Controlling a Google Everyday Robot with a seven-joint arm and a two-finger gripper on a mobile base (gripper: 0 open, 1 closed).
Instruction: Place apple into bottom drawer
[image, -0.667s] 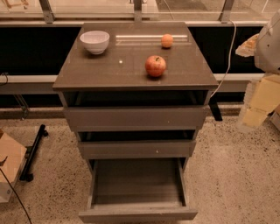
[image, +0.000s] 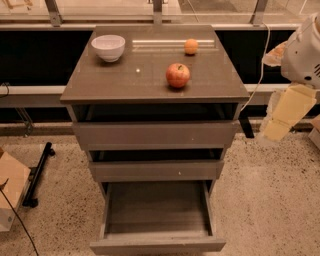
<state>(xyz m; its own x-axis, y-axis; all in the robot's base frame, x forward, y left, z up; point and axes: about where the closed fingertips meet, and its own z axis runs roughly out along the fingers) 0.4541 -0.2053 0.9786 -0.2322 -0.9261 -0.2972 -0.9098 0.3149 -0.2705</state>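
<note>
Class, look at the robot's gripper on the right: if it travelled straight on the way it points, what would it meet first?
The gripper hangs right of the cabinet, pointing down and slightly left. Its line probably ends on the speckled floor, missing the apple and bottom drawer; depth is unclear.

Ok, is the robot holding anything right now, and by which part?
Nothing is held. The apple sits on the cabinet top, and the gripper hangs off to the cabinet's right, well apart from the fruit.
</note>
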